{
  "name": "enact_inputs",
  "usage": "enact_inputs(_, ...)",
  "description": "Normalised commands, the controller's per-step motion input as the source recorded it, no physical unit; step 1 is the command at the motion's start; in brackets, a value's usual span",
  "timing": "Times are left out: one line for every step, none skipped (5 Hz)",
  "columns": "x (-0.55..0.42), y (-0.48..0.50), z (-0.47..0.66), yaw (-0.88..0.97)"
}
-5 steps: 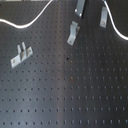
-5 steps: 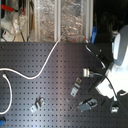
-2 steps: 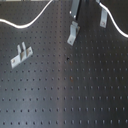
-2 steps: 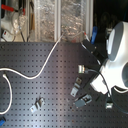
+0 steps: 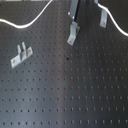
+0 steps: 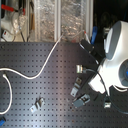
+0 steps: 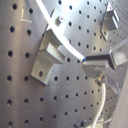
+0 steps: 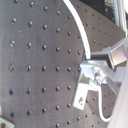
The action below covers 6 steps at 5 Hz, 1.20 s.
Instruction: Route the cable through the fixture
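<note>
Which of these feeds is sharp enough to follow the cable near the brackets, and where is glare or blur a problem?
First wrist view: close and usable, the cable crosses a bracket, though the board shines pale with glare. Second wrist view: the cable is clear against darker board. First exterior view: soft and low in detail. Second exterior view: the white arm is overexposed and the brackets look small and blurred.

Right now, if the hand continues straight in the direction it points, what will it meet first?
Probably the black perforated board: the hand points down at it, with its fingertips close above. The thin white cable sits at its tips. Depth is unclear.
</note>
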Motion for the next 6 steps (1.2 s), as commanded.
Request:
enact_inputs(0.150, 0.167, 0.19, -0.19)
enact_inputs(0.173, 0.077, 0.24, -0.25)
enact_inputs(0.063, -0.037, 0.28, -0.22)
enact_inputs(0.017, -0.042, 0.21, -0.15)
enact_inputs(0.005, 0.007, 0.32, -0.11)
enact_inputs(-0.195, 0.121, 0.41, -0.05)
